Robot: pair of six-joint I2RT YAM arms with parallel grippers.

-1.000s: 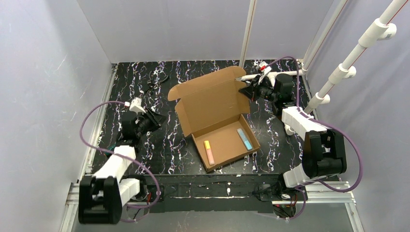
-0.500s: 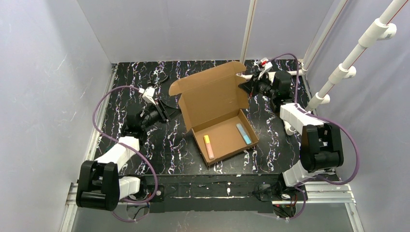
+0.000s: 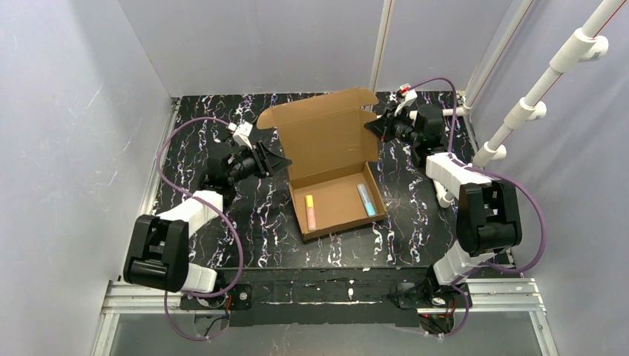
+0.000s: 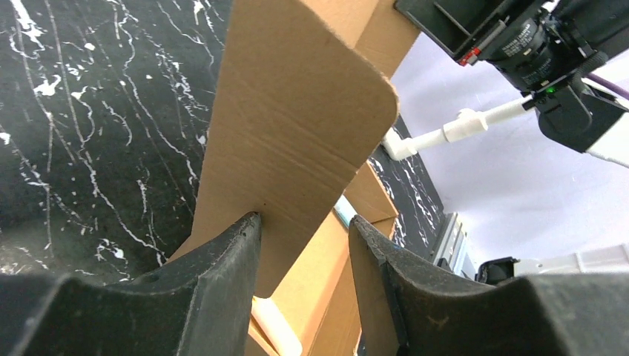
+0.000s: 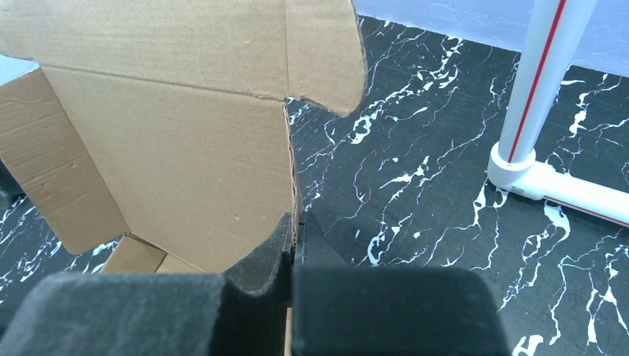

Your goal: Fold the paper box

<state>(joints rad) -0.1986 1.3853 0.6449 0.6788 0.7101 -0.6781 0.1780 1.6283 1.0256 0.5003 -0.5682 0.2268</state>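
The paper box [image 3: 335, 206] sits centred on the worktop [image 3: 419, 222], lid upright. The right end effector [image 5: 297, 226] is clamped on the lid's right edge. The left end effector [image 4: 304, 222], jaws apart, straddles the left flap's edge.

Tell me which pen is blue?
The blue pen lies in the right side of the paper box; the other pen, on the left, is yellow and pink.
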